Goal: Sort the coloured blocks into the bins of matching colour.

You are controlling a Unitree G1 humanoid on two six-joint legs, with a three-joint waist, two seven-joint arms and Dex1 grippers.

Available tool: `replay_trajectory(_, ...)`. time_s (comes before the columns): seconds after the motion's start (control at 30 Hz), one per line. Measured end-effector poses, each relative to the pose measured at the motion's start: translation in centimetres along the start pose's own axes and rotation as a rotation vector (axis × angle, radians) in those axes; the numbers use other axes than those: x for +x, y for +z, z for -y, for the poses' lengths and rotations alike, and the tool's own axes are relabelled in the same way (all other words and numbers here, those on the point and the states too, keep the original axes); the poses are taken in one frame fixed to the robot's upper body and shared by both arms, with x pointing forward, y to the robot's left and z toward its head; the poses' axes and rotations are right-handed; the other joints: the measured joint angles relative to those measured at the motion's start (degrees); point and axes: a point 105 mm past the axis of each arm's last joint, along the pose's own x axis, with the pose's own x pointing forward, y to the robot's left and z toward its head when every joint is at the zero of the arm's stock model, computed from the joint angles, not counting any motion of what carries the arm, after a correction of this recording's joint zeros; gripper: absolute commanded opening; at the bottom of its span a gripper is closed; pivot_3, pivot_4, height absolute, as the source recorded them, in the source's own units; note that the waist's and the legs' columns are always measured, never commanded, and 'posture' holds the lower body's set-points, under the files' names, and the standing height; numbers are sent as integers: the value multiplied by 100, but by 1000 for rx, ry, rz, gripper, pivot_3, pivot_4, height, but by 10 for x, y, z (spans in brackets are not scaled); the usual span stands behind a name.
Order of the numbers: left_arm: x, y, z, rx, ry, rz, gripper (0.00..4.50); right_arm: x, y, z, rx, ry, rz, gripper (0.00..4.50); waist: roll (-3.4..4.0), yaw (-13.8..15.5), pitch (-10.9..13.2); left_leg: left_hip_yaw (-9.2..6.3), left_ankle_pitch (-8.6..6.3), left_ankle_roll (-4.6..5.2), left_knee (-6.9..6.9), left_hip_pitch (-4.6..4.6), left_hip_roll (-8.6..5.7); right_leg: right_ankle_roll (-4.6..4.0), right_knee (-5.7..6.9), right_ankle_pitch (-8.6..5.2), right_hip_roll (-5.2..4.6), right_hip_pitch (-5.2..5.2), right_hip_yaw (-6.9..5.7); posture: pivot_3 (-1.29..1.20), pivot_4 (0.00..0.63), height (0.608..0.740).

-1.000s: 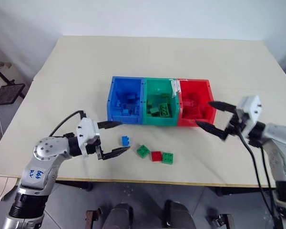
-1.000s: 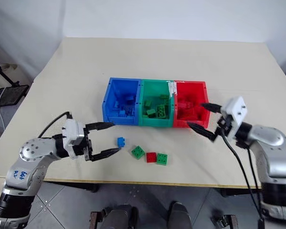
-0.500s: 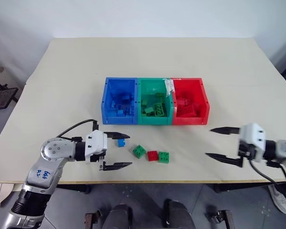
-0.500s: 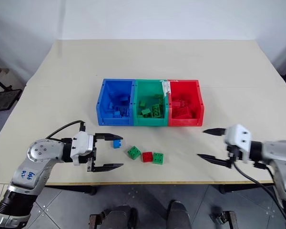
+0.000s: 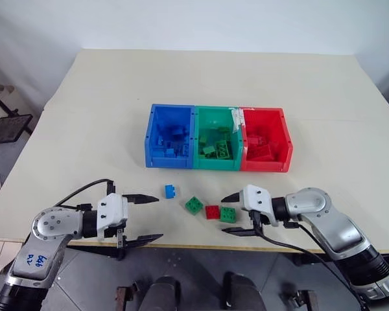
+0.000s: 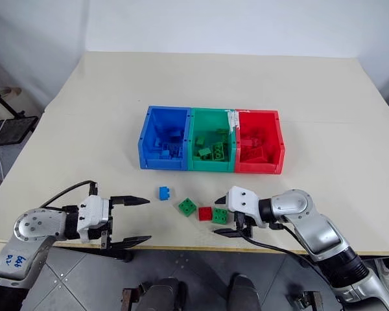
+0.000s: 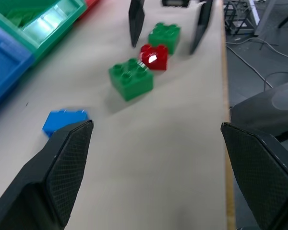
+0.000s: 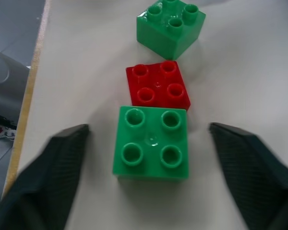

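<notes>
Bins (image 5: 218, 167) sit mid-counter (image 5: 104, 116), already holding blocks. Near the front edge we see four loose blocks: blue (image 5: 170, 191), green (image 5: 194, 205), red (image 5: 212, 212), green (image 5: 228, 214). Our right gripper (image 5: 235, 214) fingers straddle that last green one, seemingly not touching. Our left gripper (image 5: 145, 218) gapes wide, empty.

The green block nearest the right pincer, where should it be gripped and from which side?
Grip the green block across its two free flat side walls, coming in from the end facing the right pincer. It lies flat, studs up, with a red block against its far end, so that end is blocked. The fingers already straddle it, open.
</notes>
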Motion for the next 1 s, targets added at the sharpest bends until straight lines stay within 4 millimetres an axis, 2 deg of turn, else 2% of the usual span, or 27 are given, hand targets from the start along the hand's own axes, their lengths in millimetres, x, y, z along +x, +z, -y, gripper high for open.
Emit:
replay_trajectory(0.17,1,4,-6,16,29,10,4500,-4,-1,-1,-2,12,-12,1471,0,0,0,1,0,0,0,0,0,0,0,0,0,0,0,0,150,740)
replay_trajectory(0.33,1,5,-8,22,41,14,4500,-13,5,10,26,-39,51,1477,0,-14,0,4,0,0,-1,-1,1,0,0,0,0,-2,0,0,150,740)
replay_trajectory(0.47,6,11,-14,13,90,74,4500,-19,57,42,35,-128,270,1477,0,-73,0,3,0,-1,0,1,5,0,6,0,1,-5,0,0,150,740)
replay_trajectory(0.5,6,12,-16,4,110,88,4500,-23,75,56,14,-172,310,1477,0,-106,0,3,0,-2,-1,1,5,0,9,0,1,-8,0,0,150,740)
replay_trajectory(0.57,3,14,-21,-7,152,100,4500,-30,96,83,-4,-267,358,1477,1,-152,0,-2,-2,-5,-3,2,5,-1,12,0,1,-9,-6,0,150,740)
replay_trajectory(0.63,-1,15,-27,-22,197,105,4500,-31,102,107,-1,-355,359,1477,1,-154,0,-3,-2,-6,-4,1,4,0,11,0,1,-10,-9,0,150,740)
replay_trajectory(0.7,-6,15,-33,-53,258,130,4500,-28,100,129,16,-447,341,1477,1,-160,0,-2,-2,-6,-5,-2,2,-1,10,0,1,-12,-9,0,150,740)
replay_trajectory(0.8,-9,14,-36,-78,299,138,4500,-22,93,149,35,-504,309,1477,1,-165,0,-5,-3,-6,-8,-4,2,-1,10,0,1,-13,-14,0,150,740)
replay_trajectory(0.87,-11,15,-39,-81,327,141,4500,-18,89,154,48,-510,302,2222,1,-185,0,-5,-3,-6,-9,-4,3,0,10,0,1,-14,-17,0,150,740)
replay_trajectory(1.0,-12,17,-43,-86,377,166,4500,-12,87,155,55,-495,314,3416,1,-235,1,-9,-3,-7,-10,-5,5,-1,11,0,1,-14,-26,0,150,740)
